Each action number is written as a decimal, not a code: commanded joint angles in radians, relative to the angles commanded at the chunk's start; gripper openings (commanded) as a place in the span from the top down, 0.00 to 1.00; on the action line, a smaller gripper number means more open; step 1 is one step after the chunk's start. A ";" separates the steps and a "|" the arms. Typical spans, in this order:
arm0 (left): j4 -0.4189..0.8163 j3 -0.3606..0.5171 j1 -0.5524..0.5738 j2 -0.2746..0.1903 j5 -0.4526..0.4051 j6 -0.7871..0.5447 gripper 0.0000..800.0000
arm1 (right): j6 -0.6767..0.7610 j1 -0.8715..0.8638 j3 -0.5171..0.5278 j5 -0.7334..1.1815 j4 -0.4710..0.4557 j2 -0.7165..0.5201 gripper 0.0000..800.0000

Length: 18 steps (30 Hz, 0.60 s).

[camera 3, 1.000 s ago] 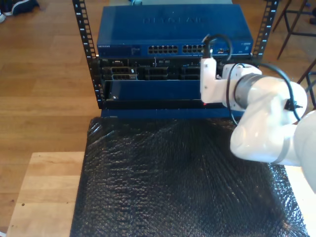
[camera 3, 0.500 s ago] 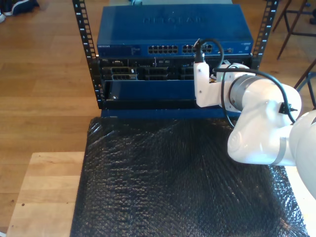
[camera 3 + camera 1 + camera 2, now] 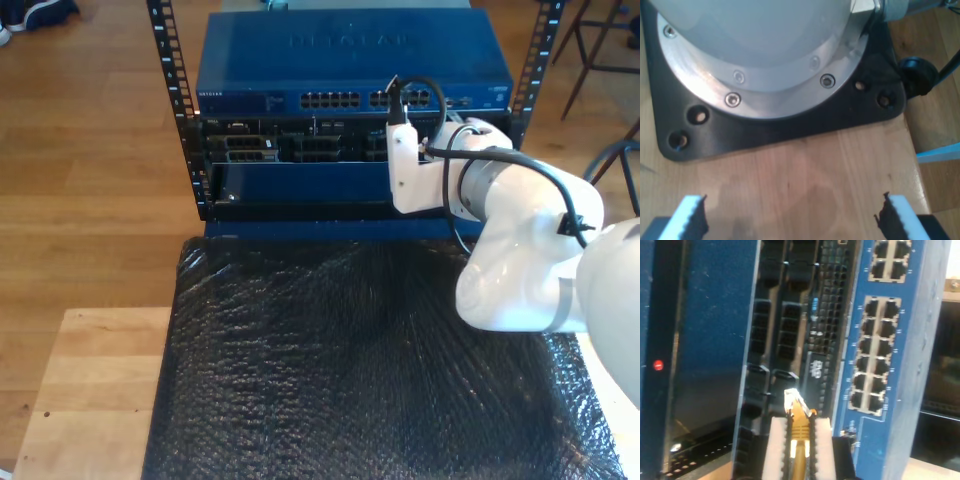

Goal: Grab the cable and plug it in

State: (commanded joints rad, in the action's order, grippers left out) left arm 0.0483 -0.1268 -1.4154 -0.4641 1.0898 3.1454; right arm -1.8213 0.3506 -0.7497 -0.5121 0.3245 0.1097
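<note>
A pale yellow cable (image 3: 799, 440) with a small clear plug (image 3: 793, 400) at its tip sits between the white pads (image 3: 775, 442) of my second gripper (image 3: 800, 426), which is shut on it. The plug points at the rack's black middle unit (image 3: 785, 340), just beside the blue switch's port rows (image 3: 872, 355). In the exterior view the second arm's wrist (image 3: 404, 170) hangs in front of the rack, below the blue switch (image 3: 350, 60). My first gripper (image 3: 795, 222) is open over bare wood, with nothing between its fingertips (image 3: 692, 220).
A black bubble-wrap mat (image 3: 350, 360) covers the table in front of the rack. Black rack posts (image 3: 170, 90) flank the switch. An arm's black base plate (image 3: 790, 125) and silver flange lie just ahead of the first gripper on the wooden table (image 3: 805, 185).
The second arm has slid toward the exterior view's left along the rack front, its wrist now under the middle-right ports.
</note>
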 joint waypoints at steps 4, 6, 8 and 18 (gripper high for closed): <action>0.000 0.000 0.000 0.000 0.000 0.002 0.00 | 0.003 0.000 -0.020 -0.060 0.000 0.026 1.00; 0.000 0.000 0.000 0.000 0.000 0.000 0.00 | 0.003 0.000 -0.029 -0.066 0.000 0.028 1.00; 0.000 0.000 -0.002 0.000 0.000 0.000 0.00 | 0.003 0.000 -0.028 -0.068 0.002 0.028 1.00; 0.000 0.000 0.000 0.000 0.000 0.000 0.00 | 0.006 -0.003 -0.041 -0.203 0.000 0.075 1.00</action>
State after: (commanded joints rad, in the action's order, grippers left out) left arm 0.0483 -0.1268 -1.4154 -0.4641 1.0898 3.1454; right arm -1.8151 0.3475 -0.7912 -0.7146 0.3245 0.1849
